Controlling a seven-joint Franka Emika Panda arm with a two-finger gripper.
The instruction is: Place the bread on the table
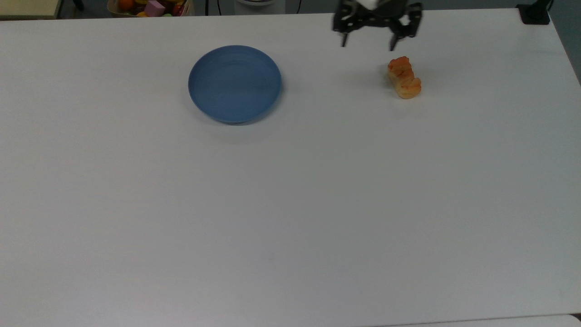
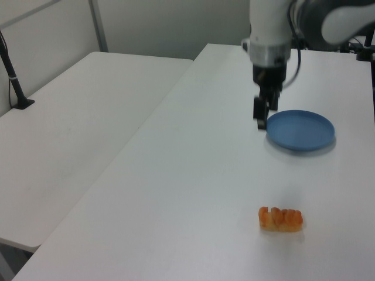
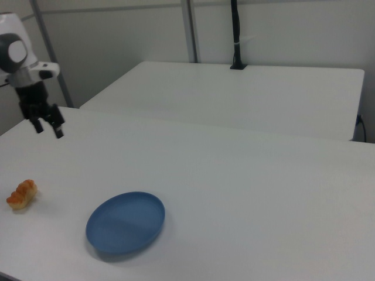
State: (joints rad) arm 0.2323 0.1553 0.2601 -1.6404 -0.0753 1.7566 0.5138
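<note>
bread: lying flat on the table, lumpy browned top up, nothing touching it. Well apart from the blue plate, off to the plate's right in the top view. In the right view it sits to the plate's left, near the table's edge.

gripper: released, fingers spread wide, nothing btwn them. Raised above the table, clear of the bread; in the top view it hangs btwn plate and bread, toward the far edge. In the left view it shows just beside the plate's near rim, but that's line of sight, it's up in the air, not touching.

why so: open + lifted off reads as a let-go posture. Bread rests on its long flat side so it won't roll; bare table under it, not the plate, which is what the task asks.

blue plate: empty, upright, w/ nothing in it.

task status: judged done or all but done, since the bread is on the table and free of the fingers.

next: prob. just pull the arm away; no re-grasp looks needed.

risk: low. Only worry would be the arm sweeping low over the bread or plate on its way out.
</note>
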